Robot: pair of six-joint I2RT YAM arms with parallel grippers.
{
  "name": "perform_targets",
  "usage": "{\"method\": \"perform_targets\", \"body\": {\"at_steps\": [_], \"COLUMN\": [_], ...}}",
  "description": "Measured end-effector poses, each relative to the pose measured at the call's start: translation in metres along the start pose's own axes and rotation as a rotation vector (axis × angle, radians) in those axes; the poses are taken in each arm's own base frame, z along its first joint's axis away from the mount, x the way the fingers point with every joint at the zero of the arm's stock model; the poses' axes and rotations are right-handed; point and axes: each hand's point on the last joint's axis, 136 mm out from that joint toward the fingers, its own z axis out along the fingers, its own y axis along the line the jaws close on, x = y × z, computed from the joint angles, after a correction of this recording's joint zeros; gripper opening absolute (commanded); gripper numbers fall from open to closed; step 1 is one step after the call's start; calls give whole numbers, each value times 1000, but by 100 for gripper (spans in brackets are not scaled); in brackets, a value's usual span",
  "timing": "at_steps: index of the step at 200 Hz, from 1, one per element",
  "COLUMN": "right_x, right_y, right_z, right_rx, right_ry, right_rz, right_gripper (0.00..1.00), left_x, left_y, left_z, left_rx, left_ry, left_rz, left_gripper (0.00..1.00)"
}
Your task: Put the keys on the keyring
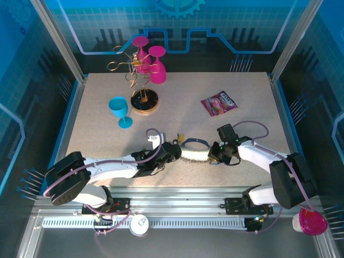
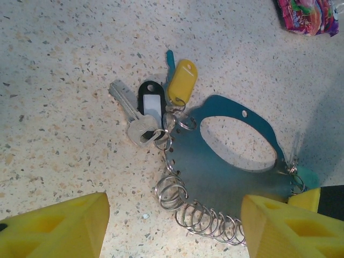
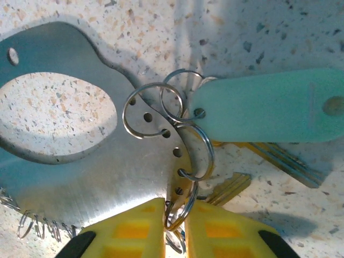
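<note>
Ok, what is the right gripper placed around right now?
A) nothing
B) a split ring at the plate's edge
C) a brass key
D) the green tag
B: the right gripper is slightly open around a split ring at the holed edge of the metal plate.

From above I see both arms reaching inward over the near middle of the table [image 1: 247,123]. The left gripper [image 1: 173,151] and right gripper [image 1: 215,154] flank the keyring [image 1: 196,143], each just beside one end, with a yellow key tag [image 1: 181,138] at its left. Farther back stand a blue cup [image 1: 119,110], a gold wire stand [image 1: 141,97] and two pink goblets [image 1: 150,62]. A snack packet [image 1: 219,102] lies to the right.
</note>
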Motion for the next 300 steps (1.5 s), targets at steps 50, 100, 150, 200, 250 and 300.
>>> {"method": "perform_targets", "body": {"at_steps": [50,100,150,200,250,300], "right_x": [-4,-6,-12,-12,-14,-14], "right_y": [-2,-9,-10,-9,-5,30], "right_z": [0,-2,-6,-5,-7,-24], "right_rx": [6,42,66,67,58,-39], "right_ry": [-16,-27,-47,-46,-49,-72], "right_rz": [8,2,-13,-14,-29,-237], "right_gripper": [19,26,20,8,0,0], "left_x": [-4,-5,-6,-8,-14,-48], "left_y": [1,2,2,3,5,5], "left_z": [-2,-2,-5,-7,-15,-42], "left_rx": [1,1,5,13,23,70], "left_ry": [-13,-14,-21,-28,-49,-144], "left_rz": [10,11,13,11,15,90], "left_gripper": [66,67,66,66,67,67]}}
